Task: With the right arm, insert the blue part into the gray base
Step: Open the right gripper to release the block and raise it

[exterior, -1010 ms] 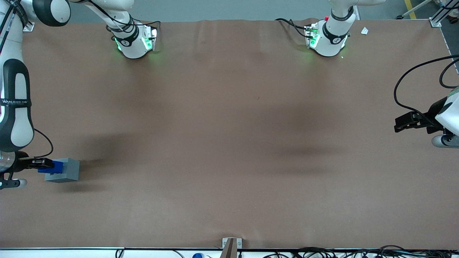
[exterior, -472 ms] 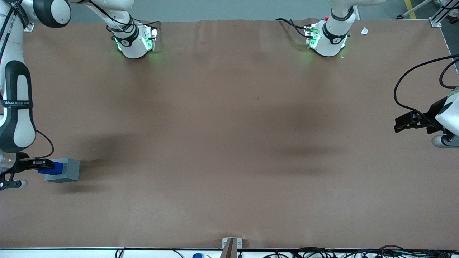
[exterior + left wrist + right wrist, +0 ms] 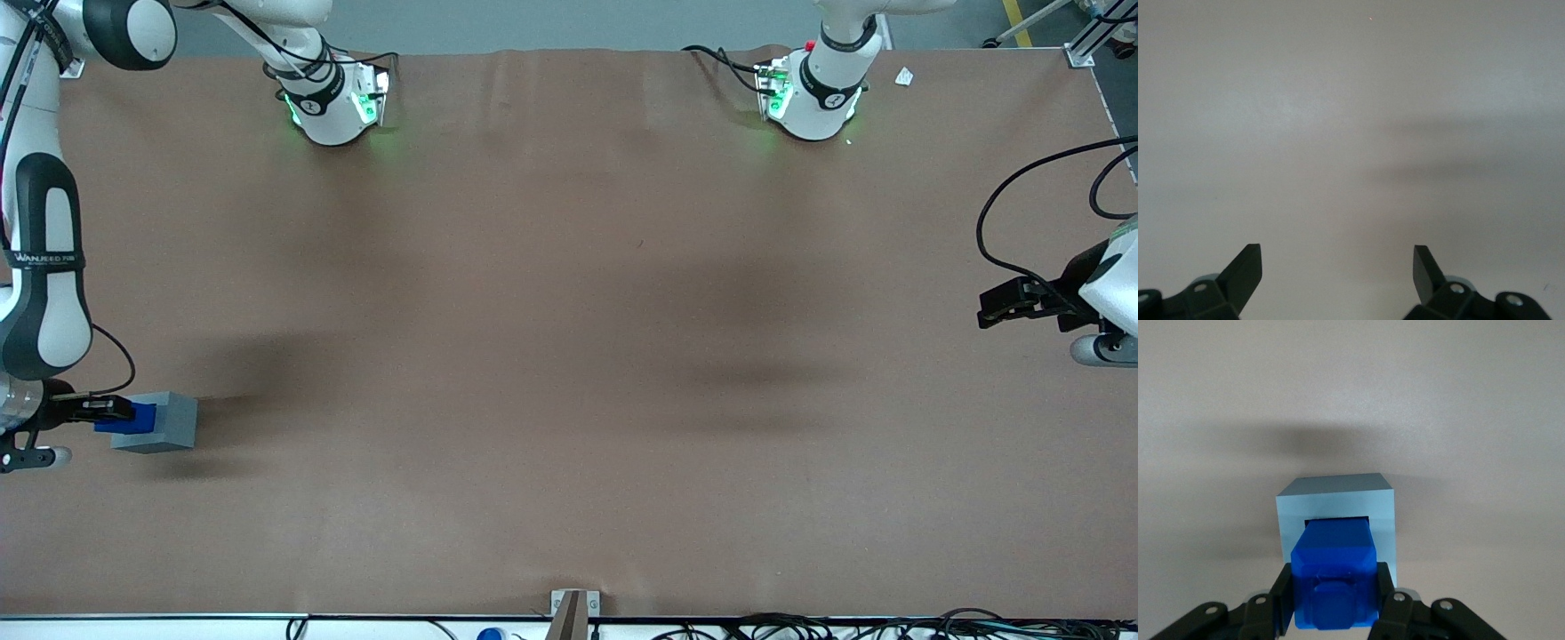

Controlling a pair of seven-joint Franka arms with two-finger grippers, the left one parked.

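While clamped on blue part (image 3: 1335, 572), end effector (image 3: 120, 411) holds it over gray base (image 3: 1336, 513) recess, seemingly partly entered; base near worktop (image 3: 569, 356) edge, working arm's end.

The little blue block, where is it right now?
The small bright blue block sits between the fingers of the right arm's black gripper, its tip entering the recess of the light gray square base at the working arm's end of the brown table.
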